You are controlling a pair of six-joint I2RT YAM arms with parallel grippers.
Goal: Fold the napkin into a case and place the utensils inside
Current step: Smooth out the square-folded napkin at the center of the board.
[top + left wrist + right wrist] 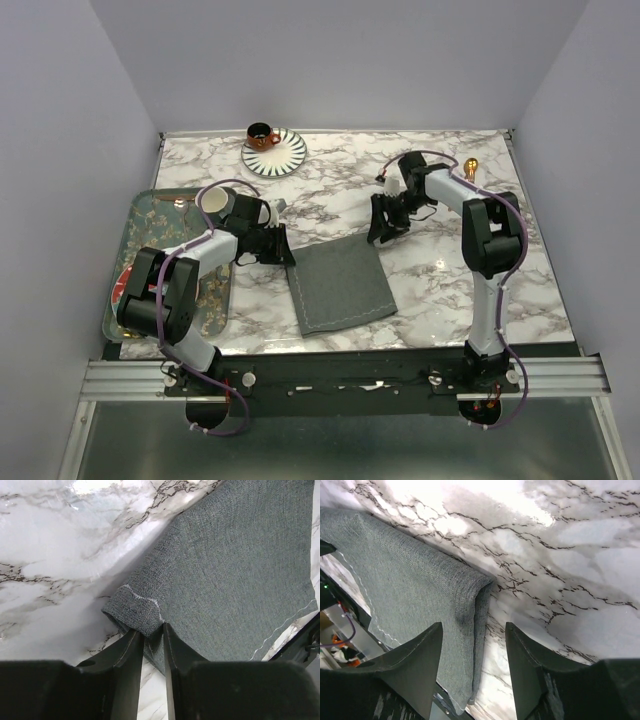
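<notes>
Left gripper [151,630] up close in its wrist view: jaws drawn nearly together, far-left corner of the napkin [235,570] bunched between them. Bite looks shallow, right at the stitched hem.

Right gripper [473,630]: jaws wide apart, straddling the napkin's far-right corner, holding nothing. Cloth edge there looks doubled over, two layers showing.

Napkin [340,285] lies centre-near on the table [440,290], skewed, its far corners under the two grippers. No case shape yet. One gold utensil [470,167] sits far right, just beside the right arm's upper link. Copper glint on the far edge of the tray [140,215] at left may be the second; too small to tell.

Risks, as I judge them:
- Left pinch slips. So little cloth is between the jaws that a pull could strip the corner out.
- Left catches one layer only, if the cloth is doubled there too; a lift would then peel the fold open.
- Uneven lift. One side gripped and the other not means any move now drags the napkin round and worsens the skew.
- Right closes too high or off the edge, gets the top layer or nothing, and the fold goes crooked.
- Right arm sweeping back could knock the nearby utensil toward the table's far-right edge.
</notes>
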